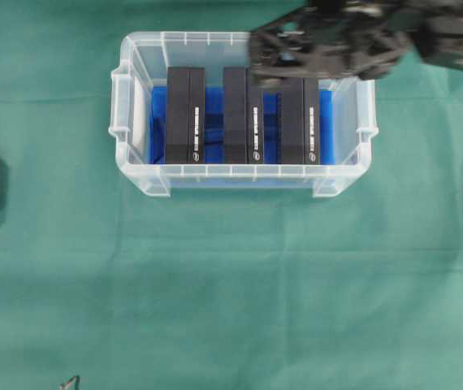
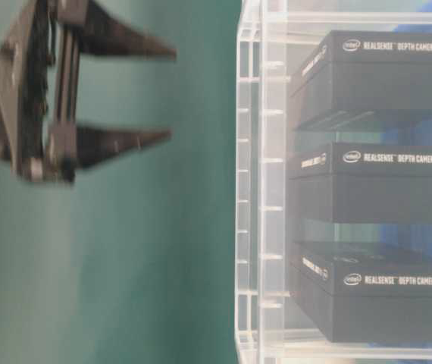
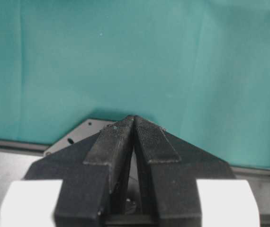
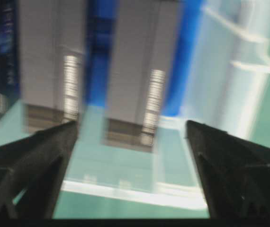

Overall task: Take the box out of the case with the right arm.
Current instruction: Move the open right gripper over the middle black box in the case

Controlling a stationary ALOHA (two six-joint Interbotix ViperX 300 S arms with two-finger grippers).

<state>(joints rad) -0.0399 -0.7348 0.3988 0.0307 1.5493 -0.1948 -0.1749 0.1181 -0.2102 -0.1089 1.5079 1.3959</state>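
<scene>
Translucent ribbed plastic case [image 1: 138, 175], three matte black boxes [image 1: 185, 114], blue cloth lining [image 1: 157, 122]

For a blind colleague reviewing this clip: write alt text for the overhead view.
A clear plastic case lined with blue cloth sits on a green table cover and holds three black boxes standing side by side. The black right arm reaches in from the upper right, its open gripper above the case's far edge.
</scene>
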